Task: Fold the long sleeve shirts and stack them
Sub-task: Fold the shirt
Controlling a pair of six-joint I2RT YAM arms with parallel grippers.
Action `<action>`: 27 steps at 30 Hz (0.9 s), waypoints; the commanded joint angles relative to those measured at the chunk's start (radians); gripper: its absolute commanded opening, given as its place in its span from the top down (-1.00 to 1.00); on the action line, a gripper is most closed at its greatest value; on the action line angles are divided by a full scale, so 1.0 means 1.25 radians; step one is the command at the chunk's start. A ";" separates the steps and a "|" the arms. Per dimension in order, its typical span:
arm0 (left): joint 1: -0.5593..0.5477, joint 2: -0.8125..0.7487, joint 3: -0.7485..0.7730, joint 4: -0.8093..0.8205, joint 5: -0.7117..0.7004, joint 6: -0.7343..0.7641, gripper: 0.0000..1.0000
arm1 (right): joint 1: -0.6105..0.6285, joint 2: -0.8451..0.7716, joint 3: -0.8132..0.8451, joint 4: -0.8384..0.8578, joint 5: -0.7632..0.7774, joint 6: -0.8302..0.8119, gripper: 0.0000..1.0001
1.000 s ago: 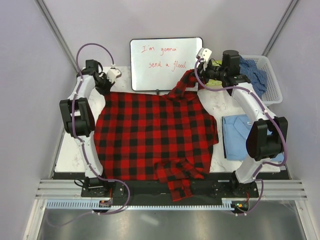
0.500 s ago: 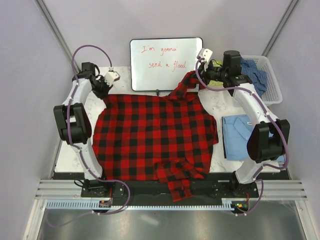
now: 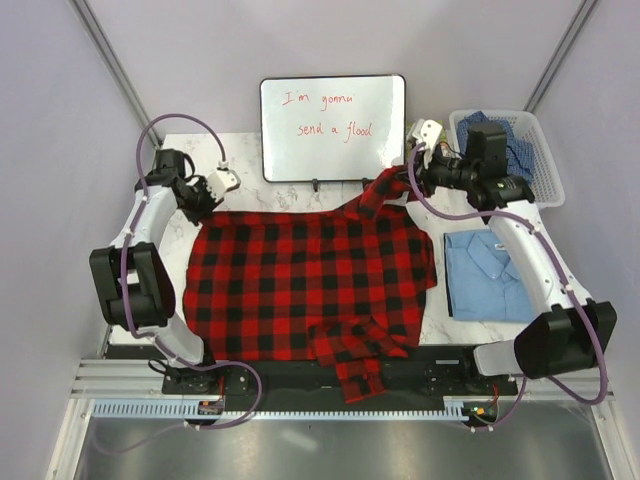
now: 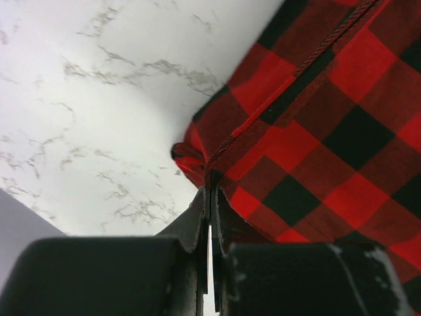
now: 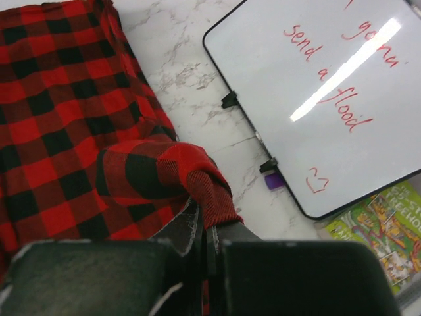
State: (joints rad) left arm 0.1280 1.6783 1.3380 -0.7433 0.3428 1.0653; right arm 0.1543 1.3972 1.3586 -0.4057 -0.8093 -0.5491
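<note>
1. A red-and-black checked shirt (image 3: 300, 280) lies spread across the bench (image 3: 245, 162), with one sleeve bunched at the near edge.
2. The left gripper (image 3: 203, 203) pinches its far left corner.
3. The right gripper (image 3: 402, 181) pinches its raised far sleeve.
4. A folded light blue shirt (image 3: 488, 275) lies just right of it.
5. A darker blue shirt (image 3: 517, 150) sits in the far right basket (image 3: 553, 175).
6. A whiteboard (image 3: 333, 125) stands at the far edge.

Bright even light, glare streak on whiteboard (image 5: 322, 99)
</note>
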 commanded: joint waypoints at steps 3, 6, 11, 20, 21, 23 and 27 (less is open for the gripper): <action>0.006 -0.099 -0.115 0.022 0.013 0.078 0.96 | 0.015 -0.097 -0.105 -0.087 0.001 -0.018 1.00; 0.006 -0.115 -0.157 0.042 0.002 0.085 0.96 | 0.027 -0.110 -0.157 -0.088 0.010 -0.021 1.00; 0.006 -0.111 -0.205 0.064 -0.018 0.077 0.96 | 0.066 -0.055 -0.187 -0.087 0.048 -0.029 1.00; 0.004 -0.080 -0.269 0.065 -0.024 0.084 0.96 | 0.097 -0.026 -0.203 -0.123 0.051 -0.043 1.00; 0.004 -0.081 -0.273 0.063 -0.024 0.088 0.96 | 0.101 -0.029 -0.205 -0.129 0.053 -0.048 1.00; 0.004 -0.094 -0.283 0.063 -0.031 0.095 0.96 | 0.112 -0.030 -0.206 -0.154 0.053 -0.059 1.00; 0.004 -0.114 -0.284 0.056 -0.032 0.093 0.73 | 0.123 -0.028 -0.194 -0.165 0.053 -0.064 1.00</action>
State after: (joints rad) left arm 0.1295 1.5730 0.9859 -0.6785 0.3130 1.1397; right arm 0.2966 1.3884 1.1038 -0.5854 -0.7376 -0.6029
